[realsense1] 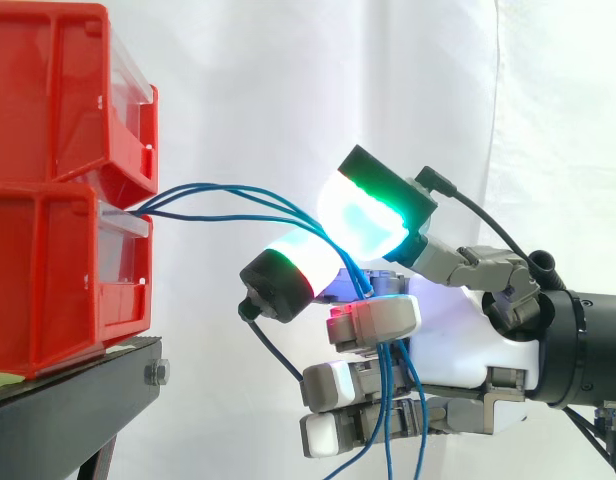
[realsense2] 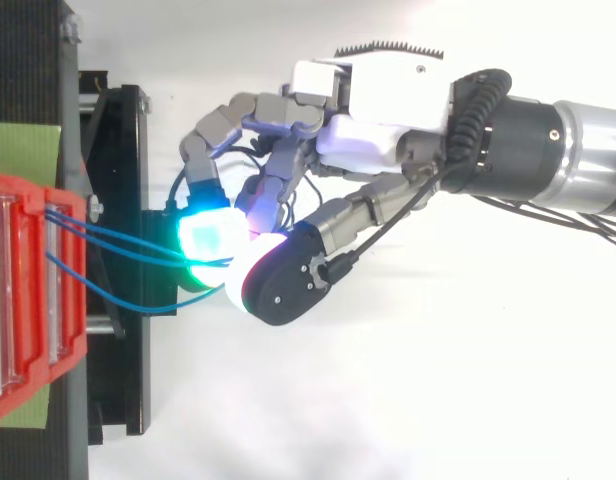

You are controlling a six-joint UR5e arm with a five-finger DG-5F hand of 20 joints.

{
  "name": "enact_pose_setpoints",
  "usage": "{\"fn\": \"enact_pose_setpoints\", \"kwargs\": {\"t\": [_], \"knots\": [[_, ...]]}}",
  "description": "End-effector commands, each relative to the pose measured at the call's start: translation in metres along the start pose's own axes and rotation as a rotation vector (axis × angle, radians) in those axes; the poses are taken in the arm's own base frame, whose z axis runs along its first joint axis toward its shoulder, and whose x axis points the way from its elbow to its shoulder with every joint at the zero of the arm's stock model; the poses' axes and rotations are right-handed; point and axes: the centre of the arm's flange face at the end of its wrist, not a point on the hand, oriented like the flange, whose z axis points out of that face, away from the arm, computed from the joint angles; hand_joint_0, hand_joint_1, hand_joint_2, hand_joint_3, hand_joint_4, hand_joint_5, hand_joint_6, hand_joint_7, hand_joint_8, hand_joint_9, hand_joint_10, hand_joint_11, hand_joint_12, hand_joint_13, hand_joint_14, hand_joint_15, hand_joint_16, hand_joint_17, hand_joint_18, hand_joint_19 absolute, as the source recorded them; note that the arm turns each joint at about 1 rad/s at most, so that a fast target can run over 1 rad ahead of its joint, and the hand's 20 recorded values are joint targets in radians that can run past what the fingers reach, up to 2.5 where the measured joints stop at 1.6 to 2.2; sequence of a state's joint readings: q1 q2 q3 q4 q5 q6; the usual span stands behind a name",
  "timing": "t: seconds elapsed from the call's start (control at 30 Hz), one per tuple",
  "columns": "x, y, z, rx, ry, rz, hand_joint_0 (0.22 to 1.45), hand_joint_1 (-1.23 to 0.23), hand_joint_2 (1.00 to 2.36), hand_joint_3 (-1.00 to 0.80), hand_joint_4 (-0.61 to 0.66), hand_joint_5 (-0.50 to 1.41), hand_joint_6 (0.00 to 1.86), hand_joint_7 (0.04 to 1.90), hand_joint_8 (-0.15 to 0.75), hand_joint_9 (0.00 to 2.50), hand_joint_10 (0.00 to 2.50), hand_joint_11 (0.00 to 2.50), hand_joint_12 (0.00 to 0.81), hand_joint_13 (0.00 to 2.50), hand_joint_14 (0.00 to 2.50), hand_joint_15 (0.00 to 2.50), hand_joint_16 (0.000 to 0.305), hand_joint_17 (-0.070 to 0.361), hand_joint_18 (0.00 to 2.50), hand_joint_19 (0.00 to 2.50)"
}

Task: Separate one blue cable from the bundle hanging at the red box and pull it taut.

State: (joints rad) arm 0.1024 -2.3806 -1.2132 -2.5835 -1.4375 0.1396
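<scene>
Three thin blue cables (realsense1: 238,195) leave the slot between the two stacked red bins (realsense1: 48,280) and arc right to my hand (realsense1: 458,340). They gather between a green-glowing fingertip (realsense1: 373,215) and a white-and-red glowing fingertip (realsense1: 293,265), which pinch them together. Behind the pinch the strands drop down past the curled lower fingers (realsense1: 333,385). From above, two cables (realsense2: 118,238) run close together and nearly straight from the red bin (realsense2: 28,300) to the hand (realsense2: 378,140). A third sags lower beside them.
The bins sit on a black stand (realsense1: 78,400) whose bracket (realsense2: 118,150) reaches under the cables toward the hand. A green sheet (realsense2: 23,145) lies on the stand beside the bin. A white curtain (realsense1: 288,80) hangs behind.
</scene>
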Motion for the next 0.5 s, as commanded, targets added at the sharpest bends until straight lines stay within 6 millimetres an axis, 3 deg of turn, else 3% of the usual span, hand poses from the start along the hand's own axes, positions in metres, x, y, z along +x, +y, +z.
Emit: {"fn": "enact_pose_setpoints", "kwargs": {"t": [0.0, 0.07, 0.47], "knots": [[0.0004, 0.0008, -0.0001, 0.000, 0.000, 0.000, 0.70, -0.82, 1.01, -0.30, 0.02, -0.21, 0.96, 1.05, 0.281, 1.23, 0.01, 1.33, 0.357, 1.00, 0.03, 0.82, 0.044, 0.100, 0.72, 0.68], [0.0002, -0.0003, -0.0002, 0.002, 0.000, 0.000, 0.64, -0.76, 1.01, -0.33, 0.02, -0.20, 0.94, 0.91, 0.292, 1.23, 0.01, 1.29, 0.363, 1.00, 0.02, 0.82, 0.046, 0.103, 0.70, 0.69], [0.0001, -0.0008, -0.0006, 0.006, -0.001, -0.001, 0.59, -0.55, 1.01, -0.36, 0.03, -0.13, 0.78, 1.00, 0.276, 1.29, 0.02, 1.17, 0.366, 0.98, 0.02, 0.82, 0.047, 0.105, 0.66, 0.72]]}}
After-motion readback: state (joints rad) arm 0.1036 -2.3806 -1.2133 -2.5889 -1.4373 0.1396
